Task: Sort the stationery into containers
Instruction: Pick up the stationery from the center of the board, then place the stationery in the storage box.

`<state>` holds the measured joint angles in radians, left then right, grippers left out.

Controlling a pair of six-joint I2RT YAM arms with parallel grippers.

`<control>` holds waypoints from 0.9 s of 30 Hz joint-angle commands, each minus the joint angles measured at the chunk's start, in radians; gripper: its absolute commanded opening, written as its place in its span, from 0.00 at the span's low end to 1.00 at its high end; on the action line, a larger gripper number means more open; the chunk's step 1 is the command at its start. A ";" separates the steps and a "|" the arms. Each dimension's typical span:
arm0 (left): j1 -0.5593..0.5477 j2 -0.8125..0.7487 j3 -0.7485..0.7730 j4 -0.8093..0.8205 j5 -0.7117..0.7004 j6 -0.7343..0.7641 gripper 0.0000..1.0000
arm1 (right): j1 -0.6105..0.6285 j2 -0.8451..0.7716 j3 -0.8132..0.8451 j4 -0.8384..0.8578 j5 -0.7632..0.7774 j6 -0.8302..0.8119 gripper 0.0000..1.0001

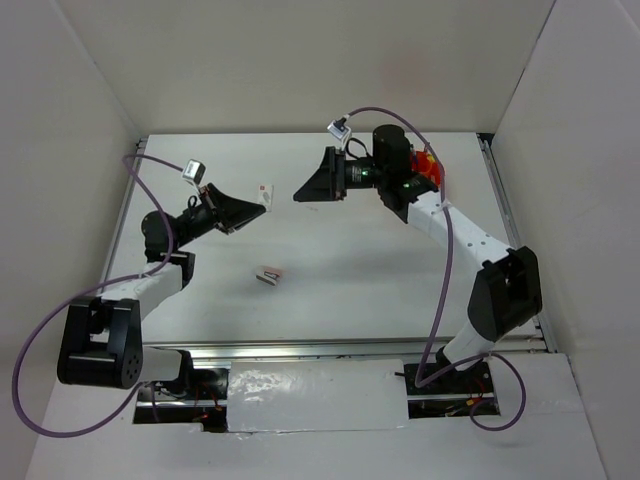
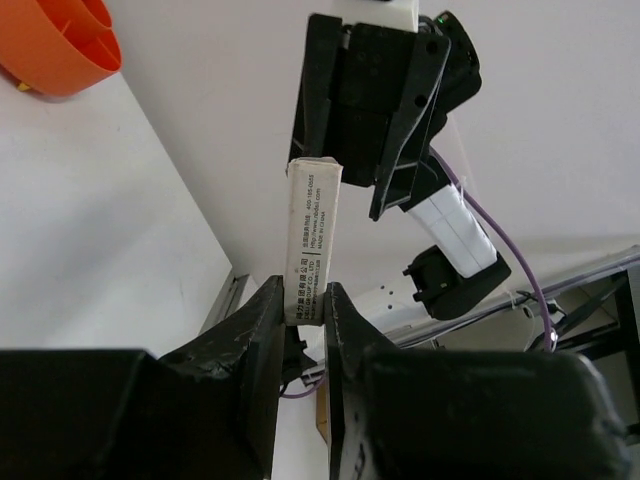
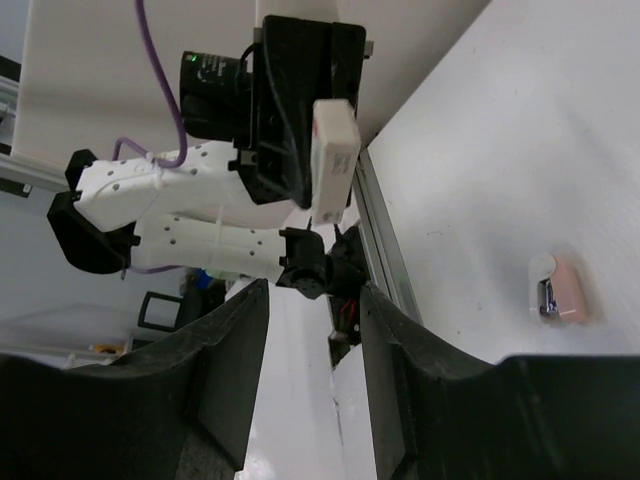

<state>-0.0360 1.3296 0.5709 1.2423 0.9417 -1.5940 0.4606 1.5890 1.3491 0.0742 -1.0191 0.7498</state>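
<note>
My left gripper point(image 1: 262, 203) is shut on a white eraser in a printed sleeve point(image 2: 313, 240) and holds it above the table. The eraser sticks out past the fingertips point(image 2: 268, 305). It also shows in the right wrist view point(image 3: 333, 160), with a pink end. My right gripper point(image 1: 298, 195) is open and empty, in the air facing the left gripper a short way from the eraser. The orange tub with dividers point(image 2: 55, 40) stands at the far right of the table, mostly hidden behind the right arm in the top view point(image 1: 428, 165).
A small pink-and-white item with a dark metal part point(image 1: 270, 274) lies mid-table, also in the right wrist view point(image 3: 558, 288). A small yellow bit point(image 2: 22, 87) lies beside the tub. White walls enclose the table on three sides.
</note>
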 commanded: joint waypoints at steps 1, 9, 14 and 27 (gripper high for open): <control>-0.015 -0.038 0.023 0.180 -0.034 -0.035 0.00 | 0.047 0.041 0.096 0.009 0.057 -0.016 0.49; -0.018 -0.047 0.023 0.164 -0.034 -0.031 0.00 | 0.096 0.109 0.179 -0.025 0.090 -0.018 0.50; -0.024 -0.041 0.021 0.177 -0.035 -0.038 0.00 | 0.108 0.126 0.188 -0.033 0.096 -0.027 0.51; -0.033 -0.041 0.018 0.164 -0.034 -0.026 0.00 | 0.144 0.167 0.225 0.029 0.037 0.006 0.46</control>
<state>-0.0643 1.3125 0.5713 1.2678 0.9203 -1.6264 0.5861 1.7496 1.5208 0.0505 -0.9504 0.7471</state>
